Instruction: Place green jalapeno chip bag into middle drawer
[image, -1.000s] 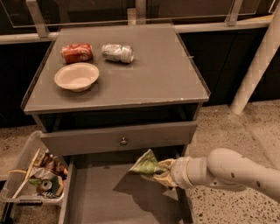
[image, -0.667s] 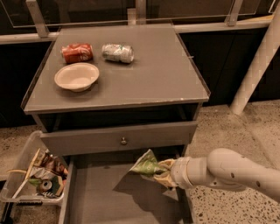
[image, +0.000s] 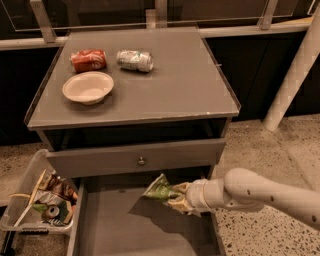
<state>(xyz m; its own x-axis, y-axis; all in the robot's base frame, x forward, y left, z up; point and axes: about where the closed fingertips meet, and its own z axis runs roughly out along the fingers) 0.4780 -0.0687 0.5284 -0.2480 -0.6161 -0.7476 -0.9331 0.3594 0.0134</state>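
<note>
— Where's the gripper?
— Over the gray middle drawer, pinching the green chip bag at its left.
— Around it?
— The cabinet top above, with bowl, red can, silver can; speckled floor rightward.

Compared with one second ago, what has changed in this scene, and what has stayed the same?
Very little. The gripper, still shut on the green jalapeno chip bag, has carried it slightly leftward in the view, further over the open middle drawer. Nothing was let go. The red can, silver can, bowl and the bin beside the drawer stayed as they were.
</note>
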